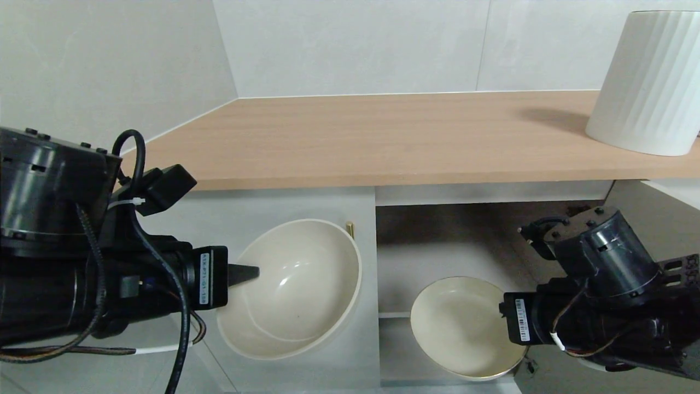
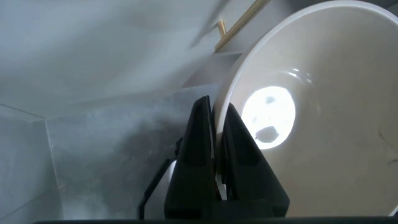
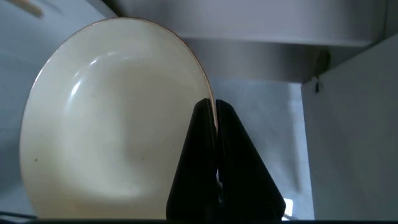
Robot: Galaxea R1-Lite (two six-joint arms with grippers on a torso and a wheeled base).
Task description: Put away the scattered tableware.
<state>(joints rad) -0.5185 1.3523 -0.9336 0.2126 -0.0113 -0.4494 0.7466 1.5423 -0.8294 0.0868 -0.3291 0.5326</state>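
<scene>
My left gripper (image 1: 246, 272) is shut on the rim of a large cream bowl (image 1: 295, 290), which hangs tilted in front of the closed left cabinet door (image 1: 246, 219). In the left wrist view the gripper (image 2: 215, 119) pinches the bowl (image 2: 323, 118) at its edge. My right gripper (image 1: 506, 311) is shut on the rim of a cream plate (image 1: 462, 328), held low in front of the open cabinet compartment (image 1: 437, 257). The right wrist view has the gripper (image 3: 214, 118) clamped on the plate (image 3: 112, 118).
A wooden countertop (image 1: 383, 137) runs across above the cabinets, with a tall white ribbed container (image 1: 651, 82) at its right end. A brass bar handle sits on the closed door. A white shelf edge (image 1: 394, 315) crosses the open compartment. The open door (image 1: 656, 213) stands at the right.
</scene>
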